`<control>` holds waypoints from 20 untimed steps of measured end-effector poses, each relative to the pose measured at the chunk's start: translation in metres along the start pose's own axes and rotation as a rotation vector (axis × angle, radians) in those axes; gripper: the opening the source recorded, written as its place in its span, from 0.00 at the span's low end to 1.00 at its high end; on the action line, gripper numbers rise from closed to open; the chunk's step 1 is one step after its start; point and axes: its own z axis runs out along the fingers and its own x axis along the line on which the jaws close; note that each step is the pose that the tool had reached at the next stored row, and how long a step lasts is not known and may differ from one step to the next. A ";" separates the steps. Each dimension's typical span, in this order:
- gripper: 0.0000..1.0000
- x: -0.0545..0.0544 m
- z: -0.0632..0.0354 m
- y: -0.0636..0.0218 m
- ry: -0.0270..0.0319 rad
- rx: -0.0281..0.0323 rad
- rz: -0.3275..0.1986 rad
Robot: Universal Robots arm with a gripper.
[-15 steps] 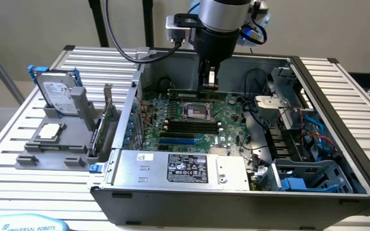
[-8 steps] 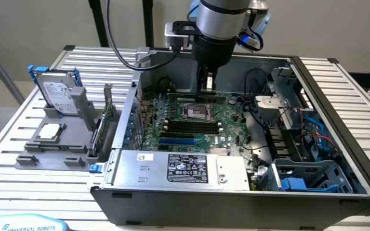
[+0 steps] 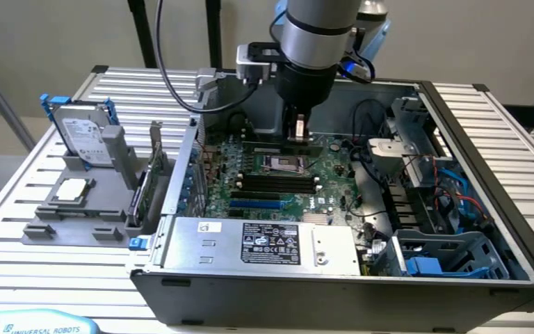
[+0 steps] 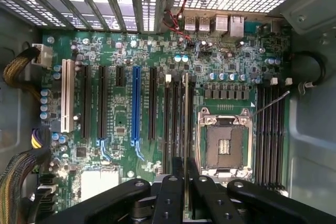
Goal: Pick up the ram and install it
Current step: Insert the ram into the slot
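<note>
My gripper (image 3: 297, 133) hangs inside the open computer case (image 3: 471, 125), low over the motherboard (image 3: 327, 174). It is shut on the ram (image 3: 297, 127), a thin stick held on edge between the fingers. In the wrist view the ram (image 4: 186, 129) appears edge-on as a narrow strip running out from between the black fingers (image 4: 169, 192). It lies along the black memory slots (image 4: 170, 124) beside the CPU socket (image 4: 223, 142). I cannot tell whether the stick touches a slot. More memory slots (image 4: 270, 129) sit on the socket's other side.
A grey holder (image 3: 72, 223) on the exterior view's left carries a hard drive (image 3: 86, 136), a processor chip (image 3: 70, 189) and a dark card with a bracket (image 3: 151, 181). The power supply (image 3: 262, 243), a blue drive cage (image 3: 443, 257) and cable bundles (image 4: 21, 72) crowd the case.
</note>
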 end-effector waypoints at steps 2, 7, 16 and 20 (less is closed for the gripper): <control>0.13 0.000 0.0036 -0.0001 0.0000 0.0000 0.000; 0.13 0.001 0.0126 -0.0004 0.0000 -0.0001 -0.001; 0.13 0.003 0.0290 -0.0011 0.0009 -0.0006 -0.006; 0.13 0.004 0.0361 -0.0015 0.0013 -0.0007 -0.008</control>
